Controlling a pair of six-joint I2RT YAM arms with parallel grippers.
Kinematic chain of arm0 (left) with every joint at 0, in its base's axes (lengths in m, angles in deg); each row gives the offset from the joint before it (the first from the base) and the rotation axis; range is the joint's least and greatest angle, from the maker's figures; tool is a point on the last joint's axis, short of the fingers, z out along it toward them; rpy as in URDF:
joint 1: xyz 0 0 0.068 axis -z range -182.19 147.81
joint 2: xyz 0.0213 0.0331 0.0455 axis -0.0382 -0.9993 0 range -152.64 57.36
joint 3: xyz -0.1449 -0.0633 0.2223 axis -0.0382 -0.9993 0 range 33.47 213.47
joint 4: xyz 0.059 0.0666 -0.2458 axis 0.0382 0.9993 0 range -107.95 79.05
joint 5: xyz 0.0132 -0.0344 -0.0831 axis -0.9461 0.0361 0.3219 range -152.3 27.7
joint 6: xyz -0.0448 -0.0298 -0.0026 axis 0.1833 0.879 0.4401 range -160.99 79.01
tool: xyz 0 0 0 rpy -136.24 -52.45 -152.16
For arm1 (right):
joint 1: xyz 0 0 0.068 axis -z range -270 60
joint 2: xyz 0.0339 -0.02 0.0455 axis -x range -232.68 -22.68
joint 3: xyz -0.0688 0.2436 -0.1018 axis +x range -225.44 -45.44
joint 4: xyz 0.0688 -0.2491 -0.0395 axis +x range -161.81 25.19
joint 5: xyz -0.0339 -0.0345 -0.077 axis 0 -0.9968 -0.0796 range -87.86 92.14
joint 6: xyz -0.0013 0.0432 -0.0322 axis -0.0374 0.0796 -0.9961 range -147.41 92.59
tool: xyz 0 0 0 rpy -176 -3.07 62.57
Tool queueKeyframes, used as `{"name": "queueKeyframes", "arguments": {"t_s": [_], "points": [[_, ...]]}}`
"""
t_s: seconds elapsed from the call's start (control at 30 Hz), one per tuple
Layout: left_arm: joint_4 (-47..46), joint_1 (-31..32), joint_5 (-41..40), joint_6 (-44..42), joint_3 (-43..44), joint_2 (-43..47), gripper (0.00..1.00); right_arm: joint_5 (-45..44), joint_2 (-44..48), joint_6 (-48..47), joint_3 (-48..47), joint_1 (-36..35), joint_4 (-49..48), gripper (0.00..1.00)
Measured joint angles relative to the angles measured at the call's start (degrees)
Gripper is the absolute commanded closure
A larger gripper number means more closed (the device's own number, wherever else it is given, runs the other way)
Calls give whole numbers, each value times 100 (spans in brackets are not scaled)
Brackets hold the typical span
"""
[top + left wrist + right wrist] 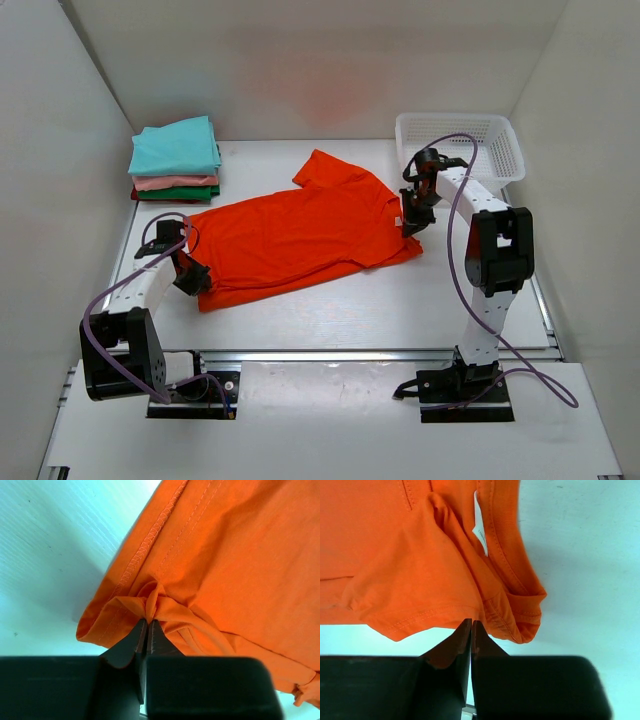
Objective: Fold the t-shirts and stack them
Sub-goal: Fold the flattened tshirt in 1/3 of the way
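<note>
Pinching orange t-shirt (300, 235) hem corner, left gripper (148, 622); right gripper (471, 623) jaws pressed together at collar-side edge, whether cloth caught unclear.

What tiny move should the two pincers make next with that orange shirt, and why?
Probably make sure the right one grips the shirt's edge, opening and lowering it if it has no cloth, while the left keeps its hold. The left pincer is shut on the orange t-shirt at a puckered hem corner, and the right pincer looks shut at its edge by the collar, though whether it has caught cloth is unclear, and it needs a grip before the near side can be raised and folded over.
</note>
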Motion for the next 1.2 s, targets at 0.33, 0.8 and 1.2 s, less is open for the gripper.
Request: {"name": "queueKeyframes", "arguments": {"t_s": [0.33,0.8,1.2], "points": [[0,-15,2,-22,0,13,88,-15,-22,9,70,0,-33,70],[-4,-96,13,-9,-46,131,100,831,-251,188,-61,111,-35,100],[-87,-240,9,109,-122,243,100,1915,-284,684,-341,527,-372,100]]}}
